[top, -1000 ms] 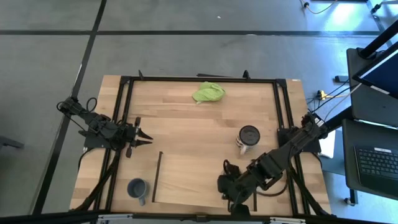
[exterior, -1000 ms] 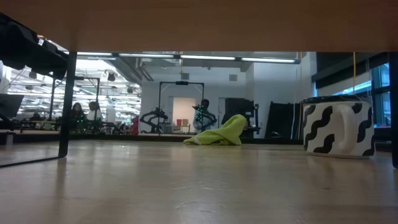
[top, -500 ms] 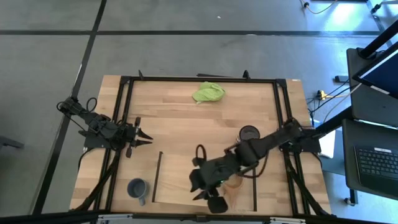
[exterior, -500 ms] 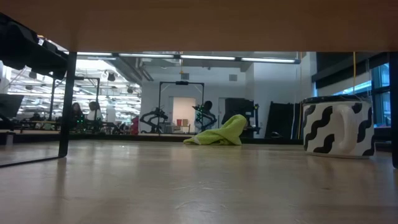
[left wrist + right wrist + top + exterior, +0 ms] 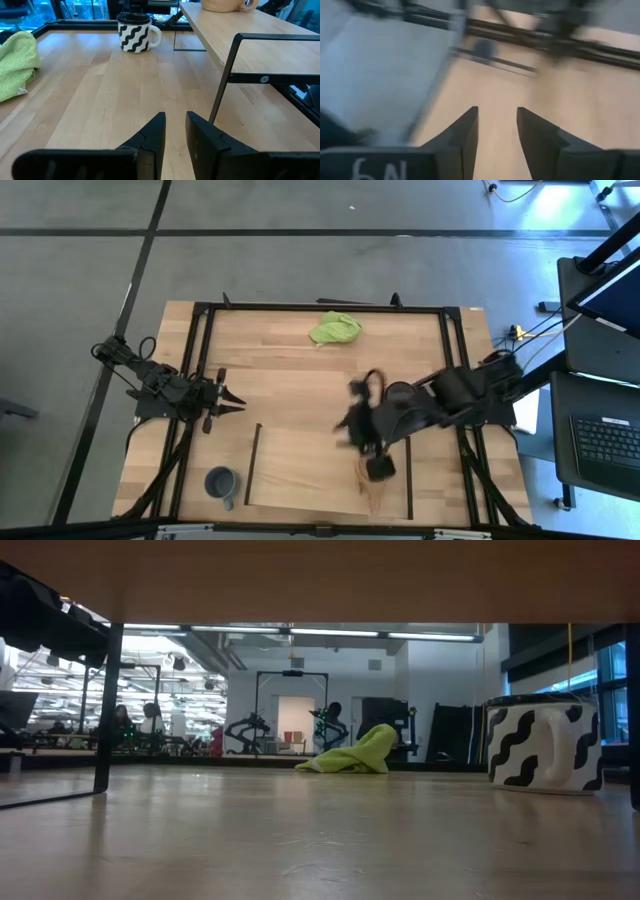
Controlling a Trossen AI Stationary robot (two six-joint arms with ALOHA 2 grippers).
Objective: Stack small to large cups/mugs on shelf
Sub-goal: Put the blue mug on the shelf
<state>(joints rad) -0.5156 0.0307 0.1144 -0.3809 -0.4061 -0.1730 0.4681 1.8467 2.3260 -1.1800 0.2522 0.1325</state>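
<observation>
The wooden cup (image 5: 372, 490) is sitting on the shelf (image 5: 300, 470), just under the right gripper (image 5: 380, 469), whose fingers are spread and empty. The white mug (image 5: 401, 395) is standing beyond; the blue mug (image 5: 220, 482) is sitting left of the shelf. The left gripper (image 5: 228, 398) is waiting, slightly parted.

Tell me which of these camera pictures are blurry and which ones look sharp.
Right wrist view: heavy motion smear, only the right gripper crisp. High view: the right arm is streaked. Left wrist view: sharp on the white mug. Low view: sharp, shaded by the shelf overhead.
</observation>
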